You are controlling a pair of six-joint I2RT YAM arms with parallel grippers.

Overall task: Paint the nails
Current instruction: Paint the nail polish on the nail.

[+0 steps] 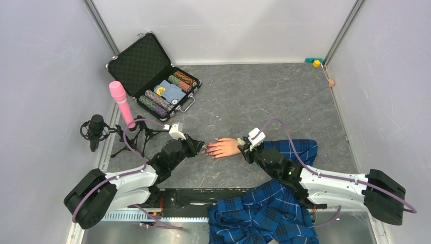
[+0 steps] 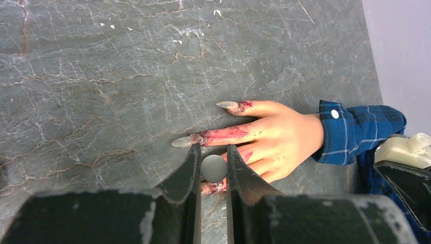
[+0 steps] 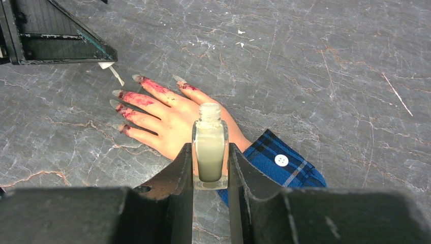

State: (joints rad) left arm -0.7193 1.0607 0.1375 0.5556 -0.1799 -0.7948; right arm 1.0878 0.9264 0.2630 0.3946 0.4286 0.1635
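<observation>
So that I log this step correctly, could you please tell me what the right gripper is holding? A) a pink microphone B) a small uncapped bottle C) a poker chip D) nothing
B: in the right wrist view the right gripper is shut on a small clear bottle that stands upright with its neck open.

From above, the nails (image 1: 207, 150) are too small to judge. The left gripper (image 2: 213, 151) covers the six-o'clock fingers of the mannequin hand (image 2: 277, 136); the bottle (image 3: 210, 150) hides part of its palm. The brush (image 3: 117, 75) shows only its tip.
</observation>
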